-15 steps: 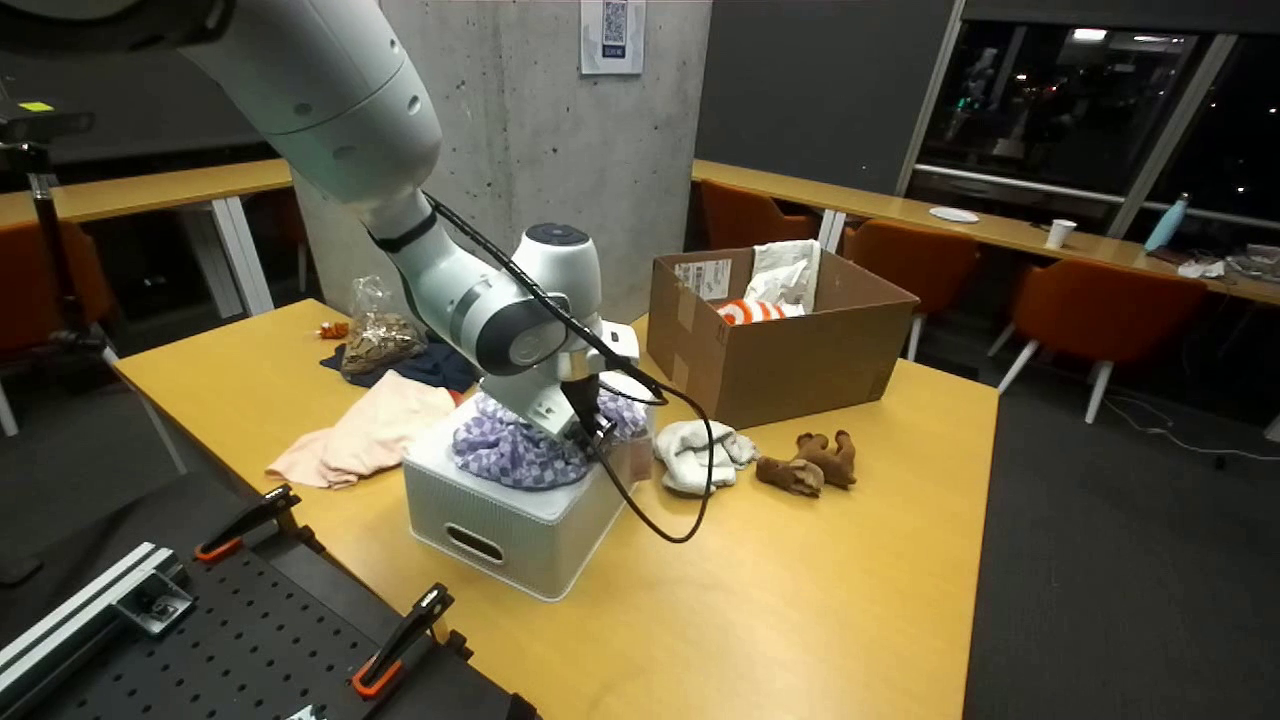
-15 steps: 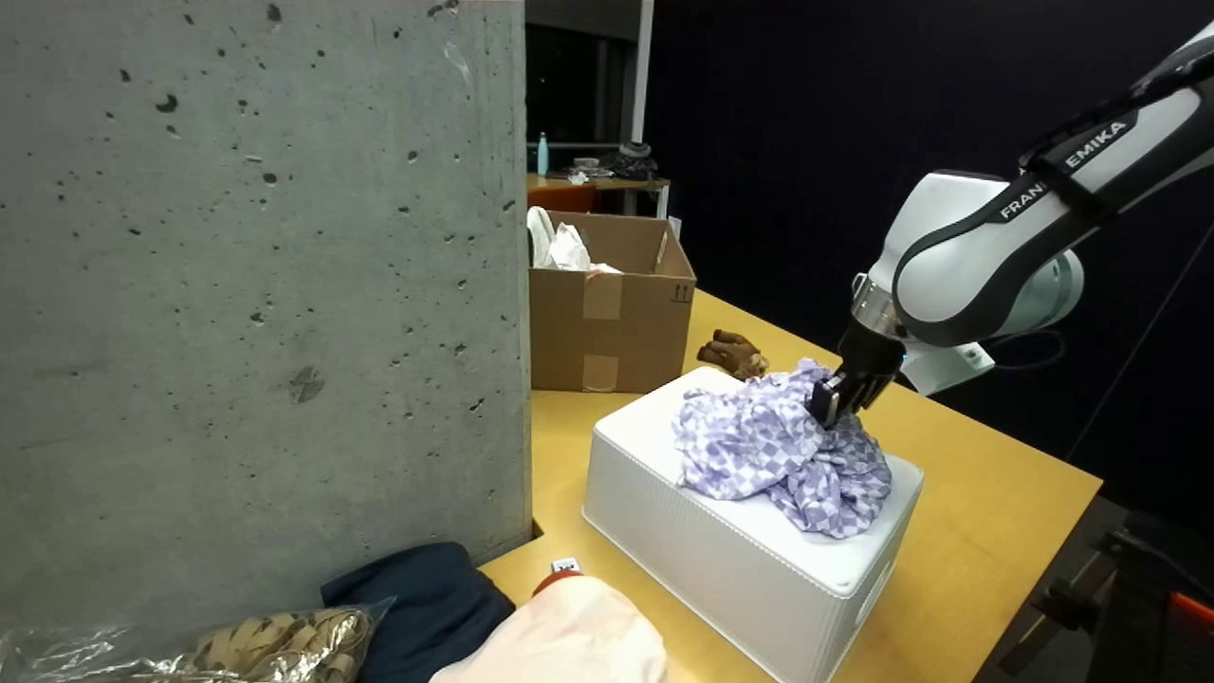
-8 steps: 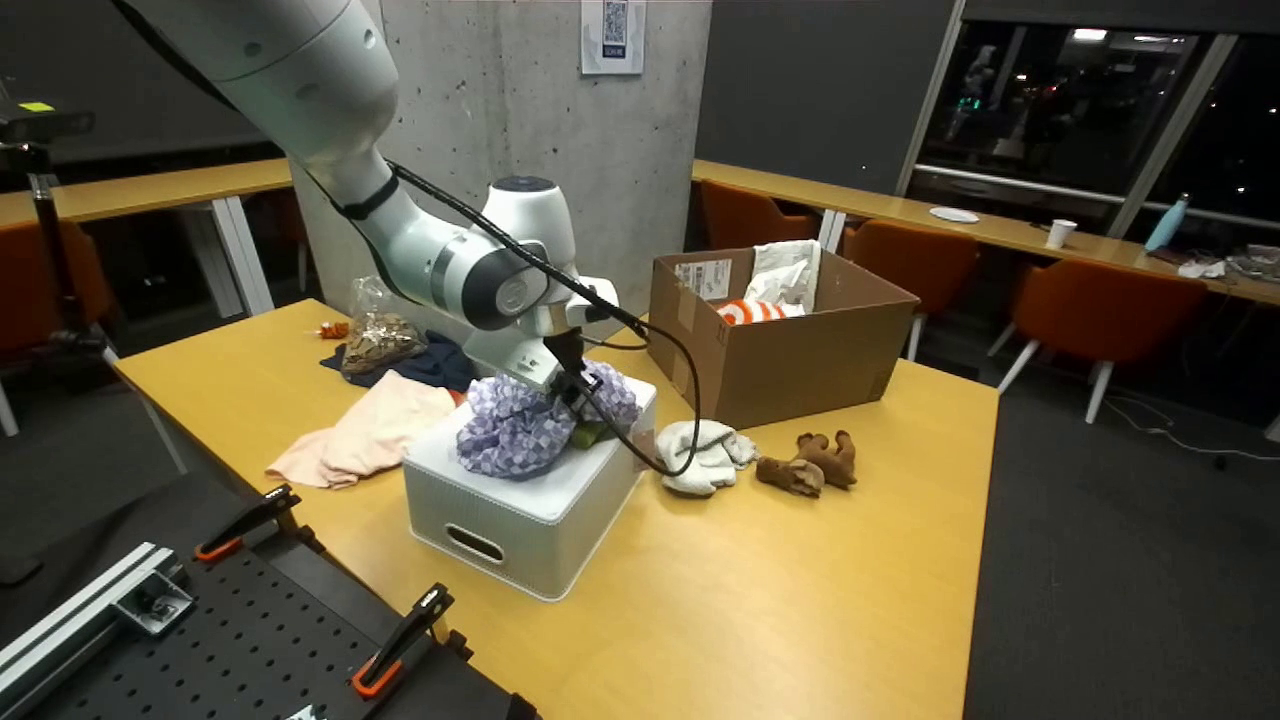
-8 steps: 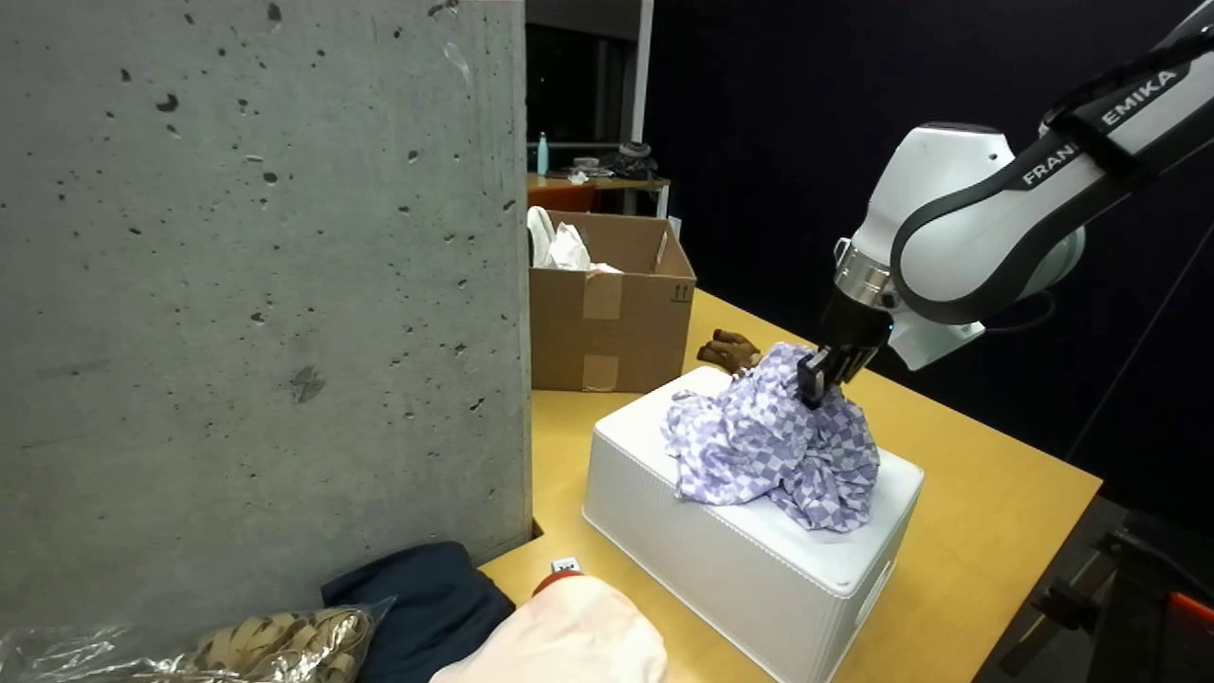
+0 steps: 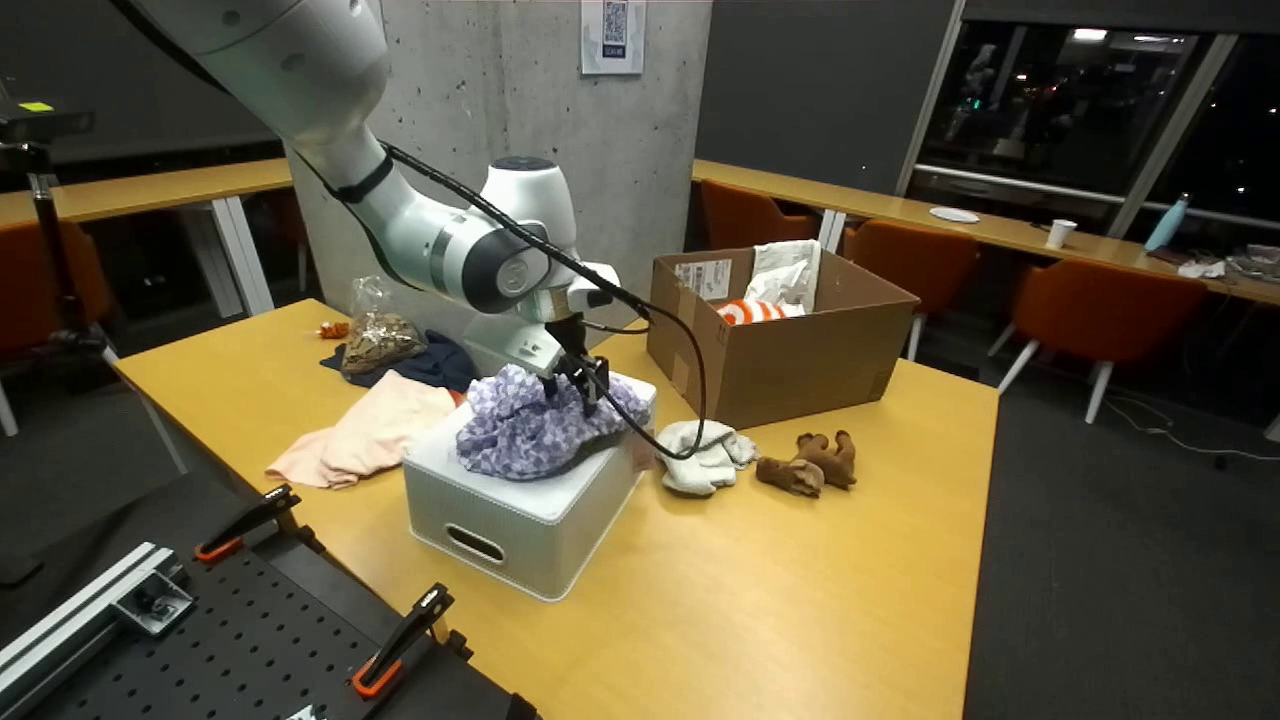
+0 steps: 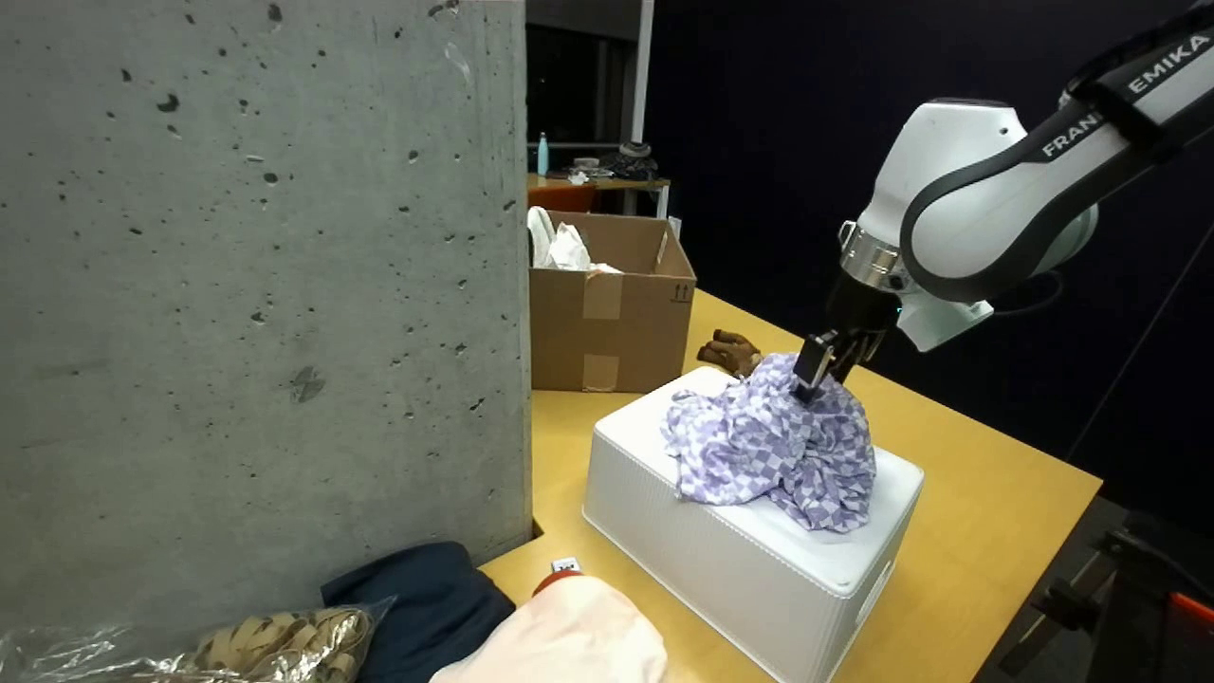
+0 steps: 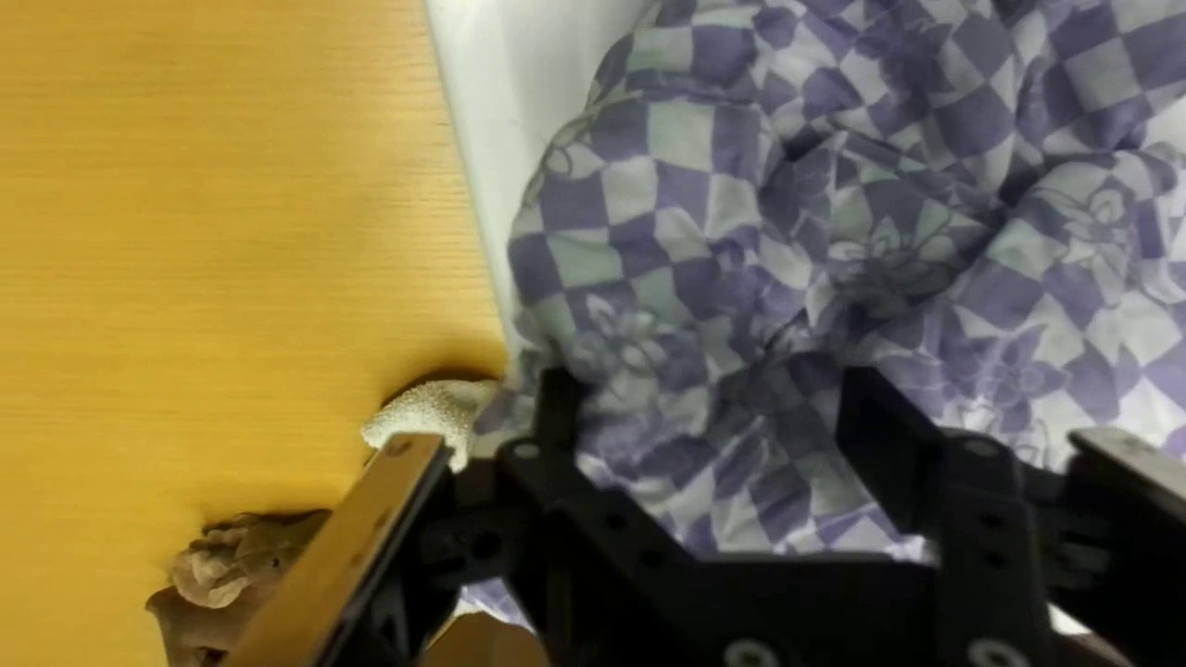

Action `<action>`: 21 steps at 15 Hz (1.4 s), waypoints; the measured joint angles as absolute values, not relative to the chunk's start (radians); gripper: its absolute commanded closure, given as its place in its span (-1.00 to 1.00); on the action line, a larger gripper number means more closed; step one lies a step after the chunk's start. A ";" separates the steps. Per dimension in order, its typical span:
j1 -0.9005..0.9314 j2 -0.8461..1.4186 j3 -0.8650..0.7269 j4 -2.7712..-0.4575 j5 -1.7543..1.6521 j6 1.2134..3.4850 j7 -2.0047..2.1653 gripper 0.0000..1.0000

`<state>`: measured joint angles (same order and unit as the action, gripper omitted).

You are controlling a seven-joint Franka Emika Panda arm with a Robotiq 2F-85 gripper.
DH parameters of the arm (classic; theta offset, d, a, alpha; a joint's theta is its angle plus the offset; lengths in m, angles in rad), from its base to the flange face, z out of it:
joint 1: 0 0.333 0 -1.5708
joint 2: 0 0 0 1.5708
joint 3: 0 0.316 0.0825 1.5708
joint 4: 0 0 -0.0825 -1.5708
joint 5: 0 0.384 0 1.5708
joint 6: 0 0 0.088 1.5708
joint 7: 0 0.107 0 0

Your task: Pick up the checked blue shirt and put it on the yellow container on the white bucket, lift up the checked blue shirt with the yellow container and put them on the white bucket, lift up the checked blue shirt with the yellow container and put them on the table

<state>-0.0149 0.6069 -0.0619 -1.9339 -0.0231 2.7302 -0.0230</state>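
Observation:
The checked purple-blue and white shirt [image 5: 525,435] lies in a crumpled heap on the upturned white bucket [image 5: 520,550]. In an exterior view the shirt [image 6: 749,451] bulges in the middle, near one end of the bucket [image 6: 711,560]. My gripper [image 5: 570,393] is at the top of the heap, pointing down. In the wrist view my gripper [image 7: 712,394] has its fingers wide apart, with loose folds of the shirt [image 7: 667,213] between and below them. The fingertips touch or nearly touch the cloth. The yellow container does not show now; whether it is under the shirt cannot be told.
A cardboard box [image 5: 800,360] with cloths stands behind the bucket. A white cloth [image 5: 700,460] and a brown plush toy [image 5: 820,465] lie beside it. A pink cloth [image 5: 370,430], dark blue cloth [image 5: 445,360] and plastic bag [image 5: 380,340] lie opposite. A concrete pillar [image 6: 266,285] is close.
My gripper rose with the shirt bunched in it, then opened. A greenish thing showed under the shirt half a second ago; the cloth has dropped and covers that spot now.

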 measured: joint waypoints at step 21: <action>-0.048 0.822 -0.050 -1.711 -0.036 2.732 -0.049 -1.00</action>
<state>-0.0476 0.8215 -0.0504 -1.7109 -0.0358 2.7317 -0.0488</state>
